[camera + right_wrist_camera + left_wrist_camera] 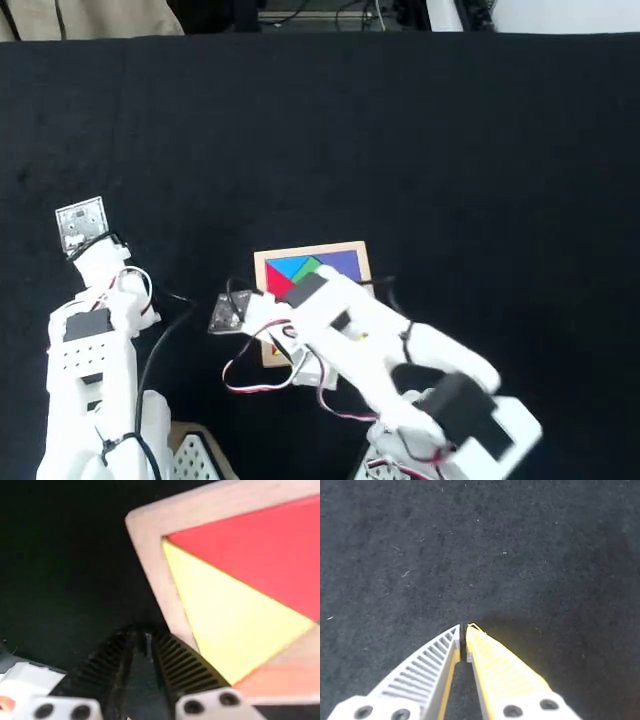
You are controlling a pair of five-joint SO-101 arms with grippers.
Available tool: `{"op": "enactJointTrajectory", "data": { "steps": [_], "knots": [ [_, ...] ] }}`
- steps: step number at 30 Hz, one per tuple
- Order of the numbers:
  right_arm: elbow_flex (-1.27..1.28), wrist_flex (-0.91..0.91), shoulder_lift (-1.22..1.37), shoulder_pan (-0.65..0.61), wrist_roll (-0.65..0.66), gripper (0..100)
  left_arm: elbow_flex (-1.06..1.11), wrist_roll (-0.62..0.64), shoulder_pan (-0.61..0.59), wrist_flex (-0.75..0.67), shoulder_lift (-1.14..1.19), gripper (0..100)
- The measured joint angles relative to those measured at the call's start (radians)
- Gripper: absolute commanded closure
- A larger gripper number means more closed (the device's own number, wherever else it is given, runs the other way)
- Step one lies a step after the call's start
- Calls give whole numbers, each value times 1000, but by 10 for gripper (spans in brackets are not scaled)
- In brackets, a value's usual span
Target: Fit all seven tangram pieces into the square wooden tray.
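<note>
At the near side of the black cloth-covered table point(480, 150), two white arms stand side by side. The left arm point(90, 340) is over bare cloth, well apart from the tray, and the right arm point(370, 350) stretches across toward the middle. The left gripper point(465, 629), one finger white and one yellow, has its tips pressed together on nothing and points down at the cloth. The right gripper point(146, 641), with black ribbed fingers, is likewise closed on nothing. It sits just beside the outer edge of the square wooden tray point(150, 560), near one corner. The tray lies flat near the table's middle, its sides roughly in line with the table's edges; being square, it has no long axis. Inside it, a red triangular piece point(250, 545) and a yellow triangular piece point(225, 615) lie flush with their long edges together, and an orange piece point(290, 672) lies beside the yellow one. From above, the right arm covers the tray's near part, while a blue piece point(293, 267), a green piece point(313, 264) and a purple piece point(345, 263) show at its far side. Beyond the table's far edge lie a beige cloth point(90, 18) and dark cables point(330, 12).
</note>
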Motion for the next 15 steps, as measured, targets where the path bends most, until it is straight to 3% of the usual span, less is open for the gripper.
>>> {"op": "enactJointTrajectory", "data": {
  "steps": [15],
  "knots": [
    [-135, 6, 97, -3, 3, 988, 0, 0, 0, 0, 0, 967]
  ]
}}
